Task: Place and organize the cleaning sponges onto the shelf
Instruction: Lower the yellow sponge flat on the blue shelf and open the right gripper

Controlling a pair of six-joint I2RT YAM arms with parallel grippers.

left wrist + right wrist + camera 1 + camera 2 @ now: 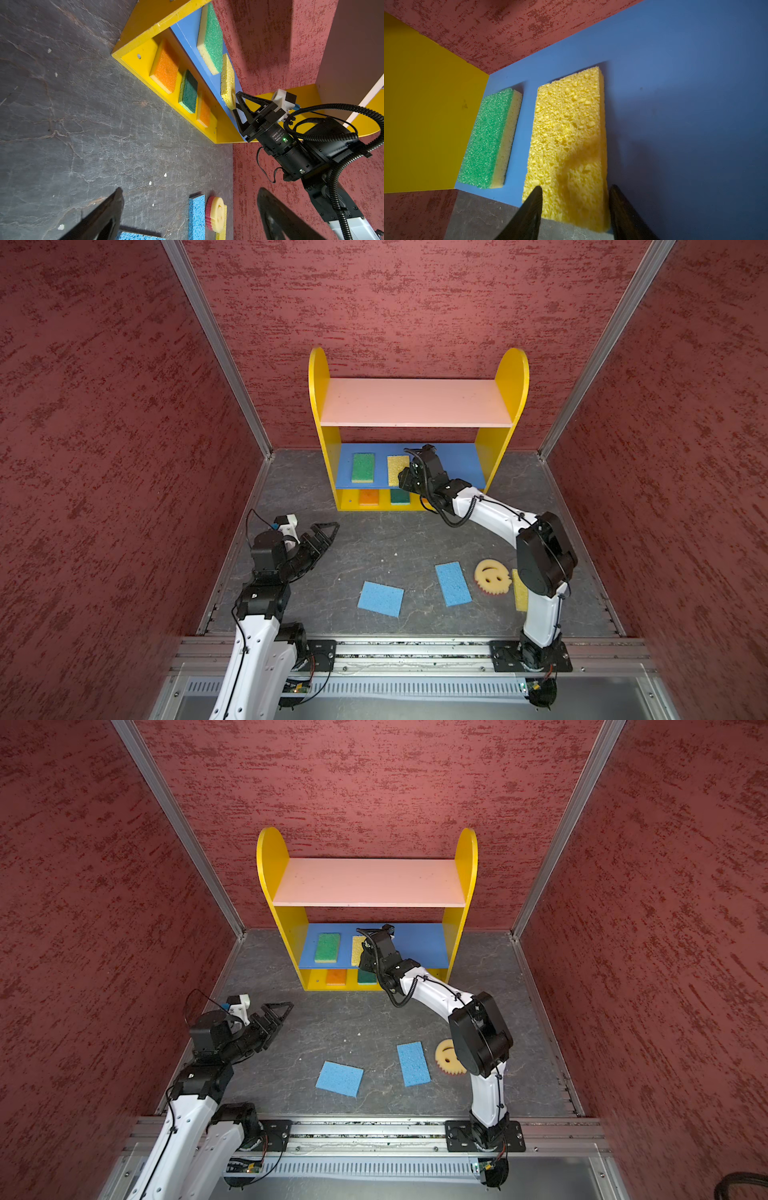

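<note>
The shelf (318, 381) stands at the back wall. On its blue middle board lie a green sponge (363, 467) and a yellow sponge (566, 135) whose near end overhangs the front edge. My right gripper (575, 187) is open, its jaws on either side of that near end; the sponge rests flat. On the bottom board sit an orange sponge (369, 497), a dark green sponge (400, 497) and another orange sponge (204, 112). Two blue sponges (380, 598) (453, 583), the smiley sponge (492, 574) and a yellow sponge (519, 593) lie on the floor. My left gripper (330, 536) hovers open and holds nothing.
The pink top board (415, 402) is bare. Red textured walls close in the dark stone floor (374, 547) on three sides. The right arm's elbow (544, 556) hangs over the smiley sponge and the yellow floor sponge. A metal rail (415, 649) runs along the front.
</note>
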